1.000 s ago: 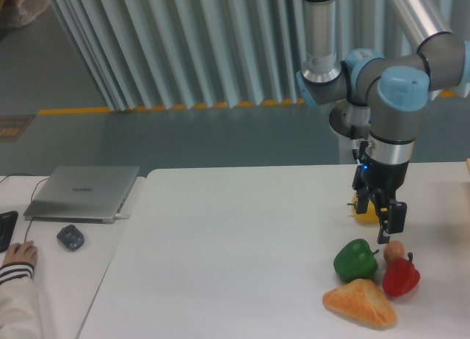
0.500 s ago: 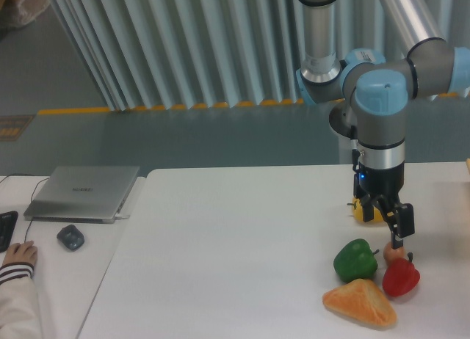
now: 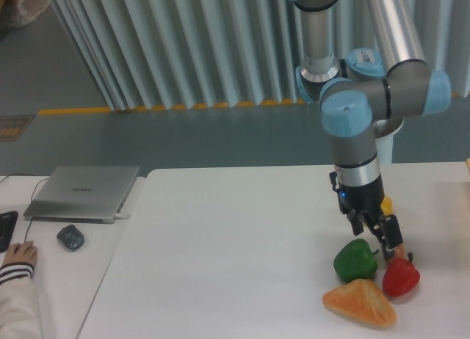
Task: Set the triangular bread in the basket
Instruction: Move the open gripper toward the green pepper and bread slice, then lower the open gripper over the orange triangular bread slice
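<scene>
The triangular bread (image 3: 360,302), golden-orange with rounded corners, lies on the white table (image 3: 235,251) near its front edge at the right. My gripper (image 3: 383,240) hangs above and behind it, over the gap between the green pepper (image 3: 355,260) and the red pepper (image 3: 400,276). Its fingers point down and are wide apart with nothing between them. No basket shows in this view.
A yellow pepper (image 3: 385,205) peeks out behind the gripper's wrist, and a small orange-brown item (image 3: 399,248) sits behind the red pepper. On the left side desk are a laptop (image 3: 83,192), a mouse (image 3: 70,237) and a person's hand (image 3: 16,255).
The gripper has turned but barely shifted, and still hangs well above the table near the green and red peppers. The bread and peppers have not moved.
</scene>
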